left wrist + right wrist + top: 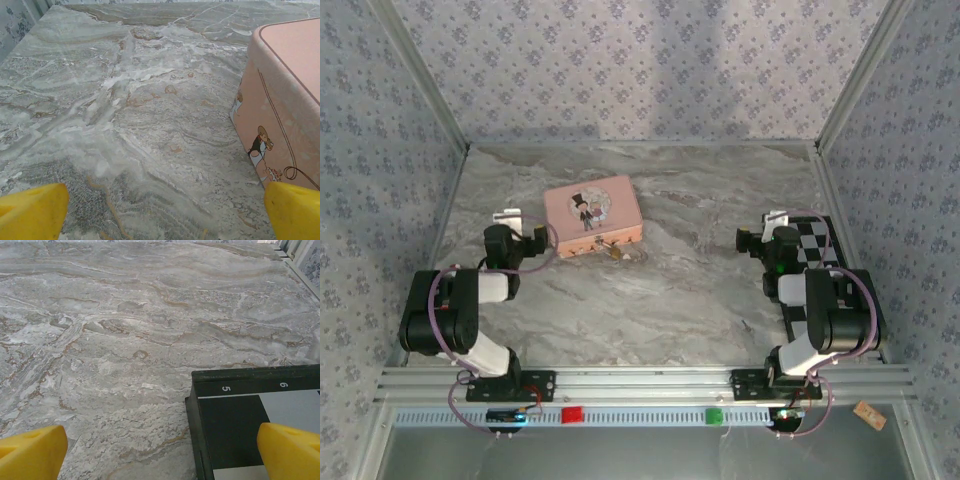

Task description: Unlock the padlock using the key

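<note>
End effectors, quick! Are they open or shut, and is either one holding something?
Left end effector: open, holding nothing.
Right end effector: open, holding nothing.

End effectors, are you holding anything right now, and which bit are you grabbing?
Nothing is held. The left end effector and the right end effector are both open and empty.

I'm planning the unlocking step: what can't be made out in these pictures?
- Small brass-gold padlock beside the pink picture tin, top view: too small to show keyhole or shackle state.
- Slim pale key, top view: too small to pick out.
- Pink tin, left wrist view: cut off by right edge.
- Black checkered board, right wrist view: cut off at bottom and right.
</note>
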Controlling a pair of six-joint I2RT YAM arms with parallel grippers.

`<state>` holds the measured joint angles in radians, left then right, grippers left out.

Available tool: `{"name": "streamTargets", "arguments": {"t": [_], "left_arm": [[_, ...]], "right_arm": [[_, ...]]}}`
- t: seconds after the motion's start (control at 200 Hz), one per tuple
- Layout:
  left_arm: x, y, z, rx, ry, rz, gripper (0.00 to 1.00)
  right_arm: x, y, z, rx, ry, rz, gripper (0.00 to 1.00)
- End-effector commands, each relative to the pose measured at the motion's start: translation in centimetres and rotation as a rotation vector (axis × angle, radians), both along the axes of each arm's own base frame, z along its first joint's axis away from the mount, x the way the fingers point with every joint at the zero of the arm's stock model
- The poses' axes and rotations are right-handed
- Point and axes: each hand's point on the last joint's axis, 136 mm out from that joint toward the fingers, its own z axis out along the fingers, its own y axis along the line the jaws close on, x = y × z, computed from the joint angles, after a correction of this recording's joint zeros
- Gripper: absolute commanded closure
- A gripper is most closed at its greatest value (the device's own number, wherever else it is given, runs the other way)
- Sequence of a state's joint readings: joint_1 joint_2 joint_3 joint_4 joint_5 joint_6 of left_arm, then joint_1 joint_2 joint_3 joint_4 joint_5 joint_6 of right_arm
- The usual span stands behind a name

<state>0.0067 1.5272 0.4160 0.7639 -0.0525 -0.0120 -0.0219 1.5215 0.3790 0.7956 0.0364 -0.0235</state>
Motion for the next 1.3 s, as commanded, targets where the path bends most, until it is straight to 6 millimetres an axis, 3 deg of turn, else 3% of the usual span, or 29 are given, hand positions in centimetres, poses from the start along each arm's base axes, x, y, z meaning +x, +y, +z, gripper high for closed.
{"name": "streamTargets", "arguments": {"t": [0.0,1.124,1.294], "left_arm": [[0.46,0.17,0.72,-0.011,-0.035,0.008,0.0],[0.44,0.17,0.68,-0.012,-0.034,0.008,0.0],[0.23,0.48,1.62,-0.007,-0.045,0.03,0.0]], "right_arm": [[0.56,-0.23,0.7,-0.008,-0.019,0.001,0.01],[0.52,-0.26,0.66,-0.005,-0.018,0.001,0.01],[0.48,-0.21,0.73,-0.006,-0.021,0.001,0.01]]}}
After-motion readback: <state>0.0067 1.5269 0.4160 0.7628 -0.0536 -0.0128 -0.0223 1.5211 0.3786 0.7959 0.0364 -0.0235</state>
